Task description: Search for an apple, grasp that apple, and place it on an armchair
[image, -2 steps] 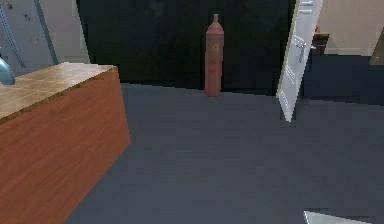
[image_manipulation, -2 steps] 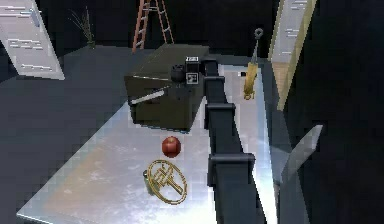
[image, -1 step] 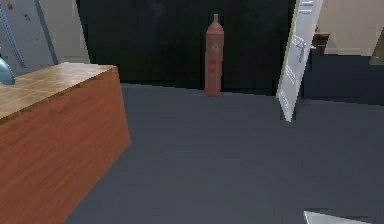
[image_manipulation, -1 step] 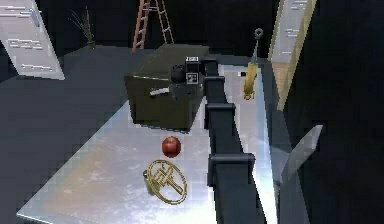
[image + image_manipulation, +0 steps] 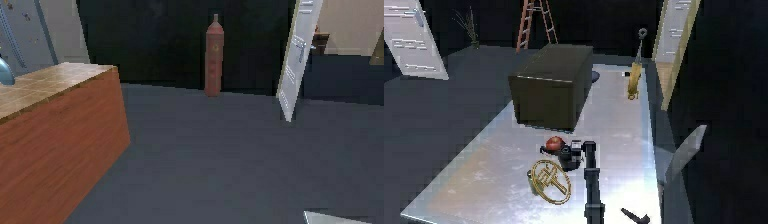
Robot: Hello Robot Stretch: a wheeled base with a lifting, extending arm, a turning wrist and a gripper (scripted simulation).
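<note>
On the grey tabletop (image 5: 494,165) a dark box (image 5: 552,85) stands near the far edge. A yellow upright thing (image 5: 633,82) stands by the right edge, and a brass ring-shaped thing (image 5: 549,181) lies near the front edge. A ladder (image 5: 536,22) stands behind the table. In the forward view a tall red cylinder (image 5: 213,58) stands beyond a wooden counter (image 5: 55,130).

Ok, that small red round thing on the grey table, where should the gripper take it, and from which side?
Probably take the red round thing across its middle, from the arm side view's right, where the gripper is. It is round, no handle; the dark box stands beyond it and the gold curled thing lies before it, so that side looks freest.
</note>
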